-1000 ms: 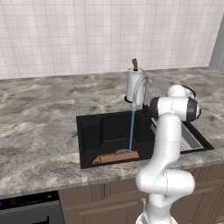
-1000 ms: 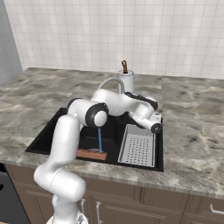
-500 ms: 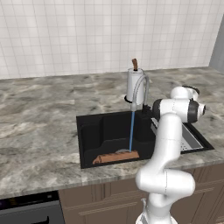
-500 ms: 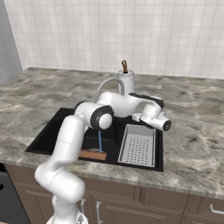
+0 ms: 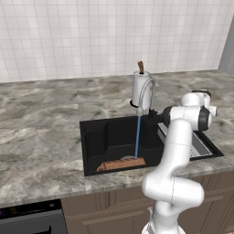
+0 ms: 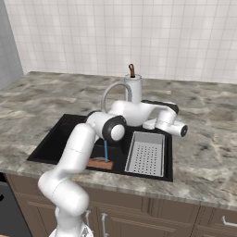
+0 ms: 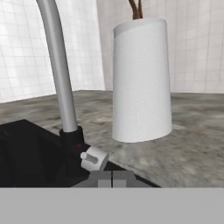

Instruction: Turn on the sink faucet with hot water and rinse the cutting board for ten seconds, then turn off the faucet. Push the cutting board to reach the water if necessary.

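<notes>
Marble counter (image 5: 45, 137) surrounds sink (image 5: 109, 137); gripper (image 7: 112, 178), seemingly pressed together, nears half-hidden faucet (image 7: 61, 87).

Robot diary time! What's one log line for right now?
water: running | board: in sink, under stream | gripper: near faucet handle

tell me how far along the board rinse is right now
Done: the faucet is on, and the water falls in a thin blue stream onto the cutting board in the sink, so no pushing looks needed.

In hand: the rinse itself. The gripper, fingertips together, sits close to the faucet's small handle at the dark base.

Left: finishing the rinse time, then shutting the faucet off.
</notes>
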